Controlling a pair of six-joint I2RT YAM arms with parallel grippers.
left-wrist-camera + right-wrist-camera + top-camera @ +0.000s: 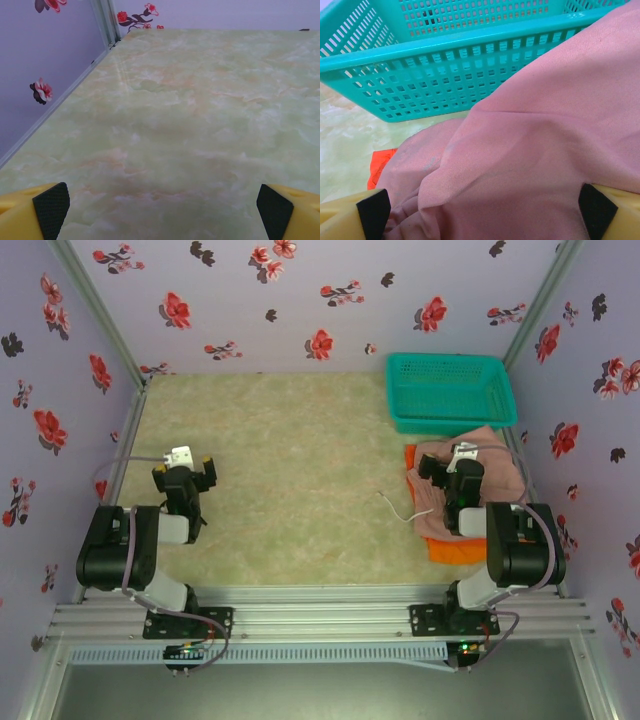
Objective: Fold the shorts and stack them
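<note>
Most of the table lay bare, left and middle, with flowered walls on three sides. Pink shorts lay on orange shorts at the right edge, just before the basket, a drawstring trailing left. The left gripper hovered wide over marble near the left wall. The right gripper was spread wide over the pink cloth.

1. I see plain dusty pink cloth shorts on the right, with bright orange cloth shorts at their near edge.
2. Far right, the teal plastic mesh basket shows a square-hole grid.
3. The flat tabletop is marbled pale green and beige.
4. The lilac walls carry red and black flowers.
5. On my left gripper, yellow fingers carry black pads.
</note>
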